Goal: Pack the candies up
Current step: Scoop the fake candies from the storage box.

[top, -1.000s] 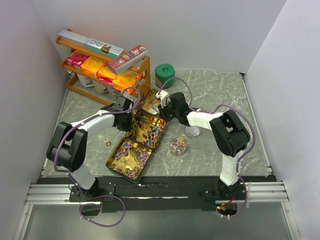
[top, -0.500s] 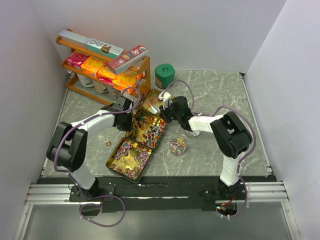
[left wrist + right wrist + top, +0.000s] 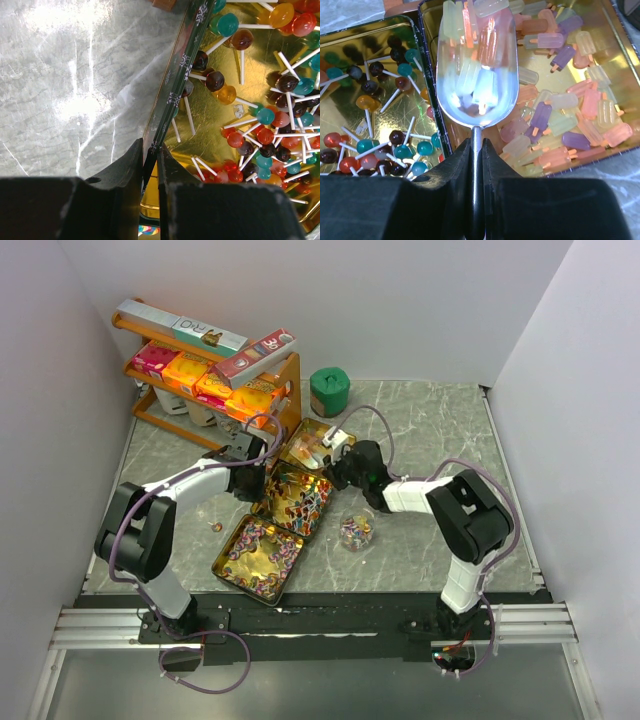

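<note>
Candies [image 3: 300,495] sorted into three open gold tins, a scoop and a glass.
Pastel popsicle-shaped candies [image 3: 570,110] fill the far tin [image 3: 619,55], with some heaped in the metal scoop [image 3: 470,100]. Round lollipops [image 3: 265,135] on white sticks lie jumbled in the middle tin [image 3: 175,95]. Pink-purple-white sweets [image 3: 262,550] lie in the near tin [image 3: 218,562] by the surface's near edge, and mixed ones [image 3: 355,531] sit in the glass [image 3: 370,523] beside it.

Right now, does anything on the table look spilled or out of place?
One small stray candy lies loose on the grey marble table, just left of the nearest gold rectangular tin, outside every container. It looks spilled; nothing else stands out.
</note>
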Robot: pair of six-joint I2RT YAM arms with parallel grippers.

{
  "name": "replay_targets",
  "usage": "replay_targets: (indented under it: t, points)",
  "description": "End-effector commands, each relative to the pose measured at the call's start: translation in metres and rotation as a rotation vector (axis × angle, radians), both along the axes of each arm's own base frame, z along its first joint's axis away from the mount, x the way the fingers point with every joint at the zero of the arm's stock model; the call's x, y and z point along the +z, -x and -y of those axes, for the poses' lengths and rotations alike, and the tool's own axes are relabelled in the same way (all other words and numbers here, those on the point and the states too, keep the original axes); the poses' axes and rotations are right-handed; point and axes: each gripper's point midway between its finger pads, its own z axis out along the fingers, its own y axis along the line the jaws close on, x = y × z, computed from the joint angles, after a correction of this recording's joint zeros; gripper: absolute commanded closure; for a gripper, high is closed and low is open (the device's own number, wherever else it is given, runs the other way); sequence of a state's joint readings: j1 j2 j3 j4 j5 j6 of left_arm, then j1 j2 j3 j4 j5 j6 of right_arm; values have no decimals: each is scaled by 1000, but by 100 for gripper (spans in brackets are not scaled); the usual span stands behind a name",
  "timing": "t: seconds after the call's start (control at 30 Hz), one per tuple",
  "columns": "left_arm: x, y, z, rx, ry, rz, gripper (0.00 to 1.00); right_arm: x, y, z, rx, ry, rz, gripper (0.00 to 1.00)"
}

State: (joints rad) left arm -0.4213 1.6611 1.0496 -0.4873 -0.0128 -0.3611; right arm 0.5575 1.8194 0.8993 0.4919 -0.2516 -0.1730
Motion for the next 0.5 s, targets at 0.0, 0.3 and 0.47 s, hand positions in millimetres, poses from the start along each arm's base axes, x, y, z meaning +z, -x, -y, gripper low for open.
replay_targets:
  t: [0.0,0.3,0.47]
  points:
    - [16,-23,18,17,66,69,99,23,10,-5,12,-50,61,100]
    - [19,-25,18,13,66,75,99,34,11,0,-17,-78,92,100]
    - [21,-27,19,12,67,80,97,63,6,5,-33,-57,131,100]
